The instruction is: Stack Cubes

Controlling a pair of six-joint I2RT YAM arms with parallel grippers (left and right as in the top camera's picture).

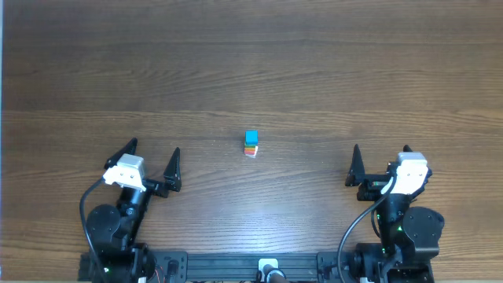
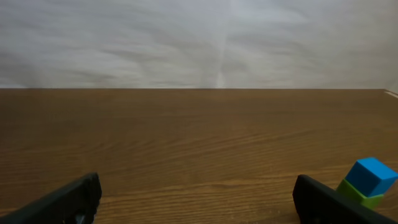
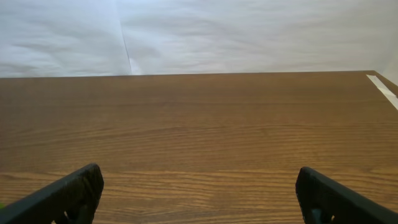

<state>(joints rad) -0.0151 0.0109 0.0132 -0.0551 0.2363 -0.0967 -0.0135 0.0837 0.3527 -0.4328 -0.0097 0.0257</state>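
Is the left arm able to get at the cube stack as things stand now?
Probably yes. Only bare table lies between the open left gripper and the cube stack, and nothing stands in the way.

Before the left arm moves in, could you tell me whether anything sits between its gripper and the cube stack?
Nothing visible does; only bare table lies between the left gripper and the cube stack.

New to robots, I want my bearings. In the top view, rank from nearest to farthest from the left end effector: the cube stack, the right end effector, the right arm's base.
From the left end effector:
1. Cube stack, mid-table, blue cube on top.
2. Right end effector, on the table's right side.
3. Right arm's base, at the bottom right edge.
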